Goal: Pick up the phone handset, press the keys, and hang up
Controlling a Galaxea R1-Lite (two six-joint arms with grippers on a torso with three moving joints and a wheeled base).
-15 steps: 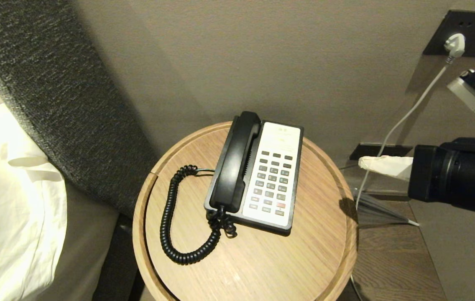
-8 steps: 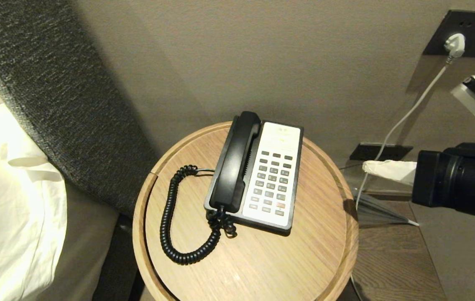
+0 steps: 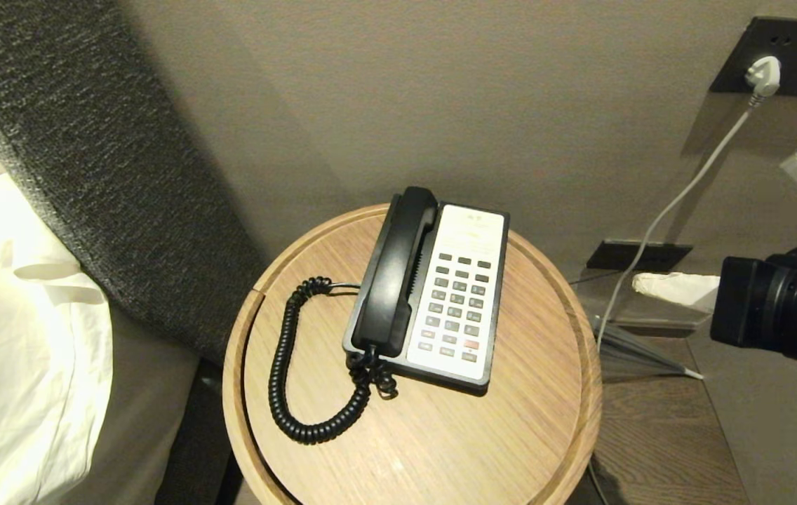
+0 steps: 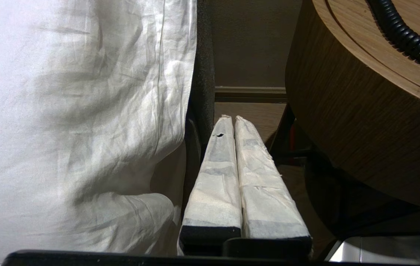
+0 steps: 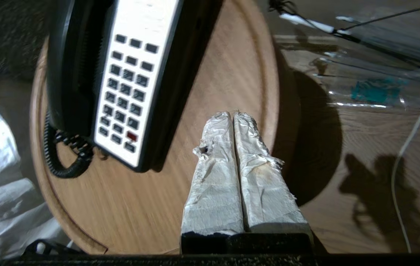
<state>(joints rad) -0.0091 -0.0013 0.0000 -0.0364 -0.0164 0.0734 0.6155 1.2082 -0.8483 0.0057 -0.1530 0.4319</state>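
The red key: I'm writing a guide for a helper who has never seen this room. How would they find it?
Start at the round wooden table beside the bed, where a black-rimmed phone base sits with the phone handset in its cradle. On its white faceplate is the grid of keys. The red key is in the second-lowest row, on the side away from the handset, the only one not dark grey.

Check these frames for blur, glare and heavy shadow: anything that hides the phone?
Head view: sharp; bedding blown out white; handset and keys clear. Right wrist view: slight smear on the table, the shut right gripper casting a dark shadow beside it. Left wrist view: dim under the table, shut left gripper sharp.
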